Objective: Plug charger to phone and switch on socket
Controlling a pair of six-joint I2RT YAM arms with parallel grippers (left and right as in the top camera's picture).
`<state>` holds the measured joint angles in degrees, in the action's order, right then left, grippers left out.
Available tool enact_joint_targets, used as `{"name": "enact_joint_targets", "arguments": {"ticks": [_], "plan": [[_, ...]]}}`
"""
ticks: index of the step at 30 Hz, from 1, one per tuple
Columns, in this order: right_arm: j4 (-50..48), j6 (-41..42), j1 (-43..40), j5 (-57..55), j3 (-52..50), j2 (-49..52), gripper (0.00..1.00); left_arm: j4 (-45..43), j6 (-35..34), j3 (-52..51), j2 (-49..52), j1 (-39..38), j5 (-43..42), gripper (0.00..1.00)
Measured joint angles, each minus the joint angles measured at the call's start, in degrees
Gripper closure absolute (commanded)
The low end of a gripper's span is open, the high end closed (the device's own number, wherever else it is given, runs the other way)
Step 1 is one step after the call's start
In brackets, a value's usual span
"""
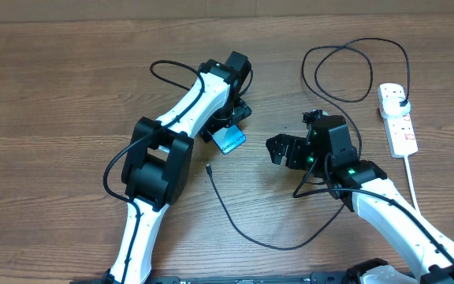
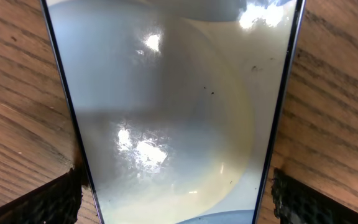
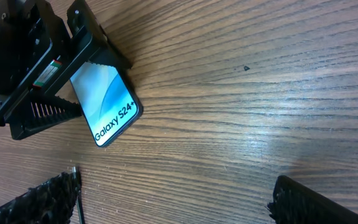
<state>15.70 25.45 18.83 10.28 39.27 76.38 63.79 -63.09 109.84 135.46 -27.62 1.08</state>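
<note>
The left claw (image 2: 174, 198) is open over the phone (image 3: 110, 99), a finger beside each long edge; the glass is slick and fragile, so an edge grip suits. The right claw (image 3: 173, 202) gapes wide, empty. The charger (image 1: 220, 195) is limp and light: take it just behind the tip, lying near the phone on the bench (image 1: 69, 63). The socket (image 1: 398, 120) sits well apart

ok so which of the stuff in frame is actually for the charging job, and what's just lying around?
For the job:
- phone, on the table under the open left gripper
- charger, tip loose on the table, plug at the socket
- socket, far right
- right gripper, open

Not for the job:
- no stray items visible, only the table and the left arm's own wire
</note>
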Motion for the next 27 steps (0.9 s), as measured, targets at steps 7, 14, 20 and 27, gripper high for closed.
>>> {"name": "enact_joint_targets", "arguments": {"ticks": [7,14,20,27], "plan": [[0.57,-0.02,0.00,0.00,0.00,0.00,0.00,-0.15,0.04,0.07,0.07,0.00,-0.04,0.14],[1.09,-0.02,0.00,0.02,0.00,0.00,0.00,-0.35,0.00,0.42,0.26,-0.15,-0.15,0.28],[1.09,-0.02,0.00,0.02,0.00,0.00,0.00,-0.31,0.02,0.48,0.31,-0.15,-0.17,0.37],[1.09,0.00,0.00,0.00,0.00,0.00,0.00,-0.20,0.02,0.52,0.31,-0.15,-0.20,0.44]]}}
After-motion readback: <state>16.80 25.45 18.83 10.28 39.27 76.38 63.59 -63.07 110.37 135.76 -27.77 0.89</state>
